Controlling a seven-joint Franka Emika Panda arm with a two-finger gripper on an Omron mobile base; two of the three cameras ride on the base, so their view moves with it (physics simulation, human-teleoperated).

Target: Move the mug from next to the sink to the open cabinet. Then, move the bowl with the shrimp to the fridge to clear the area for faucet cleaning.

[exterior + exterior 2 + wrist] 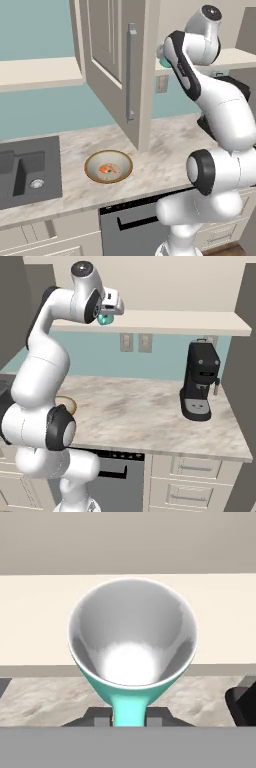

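Observation:
My gripper (107,313) is shut on the small teal-green mug (103,319), held high at the front edge of the open cabinet's pale shelf (175,321). In the hand view the mug (132,637) faces me mouth-first, its grey inside empty, with the shelf (40,617) just behind it and the dark fingertips (98,715) on either side of its handle. A sliver of the mug (162,60) shows behind the arm. The cabinet's panelled door (107,55) stands open, bar handle (131,72) outward. Down on the counter sits the tan-rimmed bowl (108,166) holding the orange shrimp (106,170), right of the dark sink (27,172).
A black coffee machine (200,381) stands on the marble counter (135,411) at the right, under the shelf. Wall outlets (135,342) sit below the shelf. A dark grey dishwasher (135,225) is under the counter in front of the bowl.

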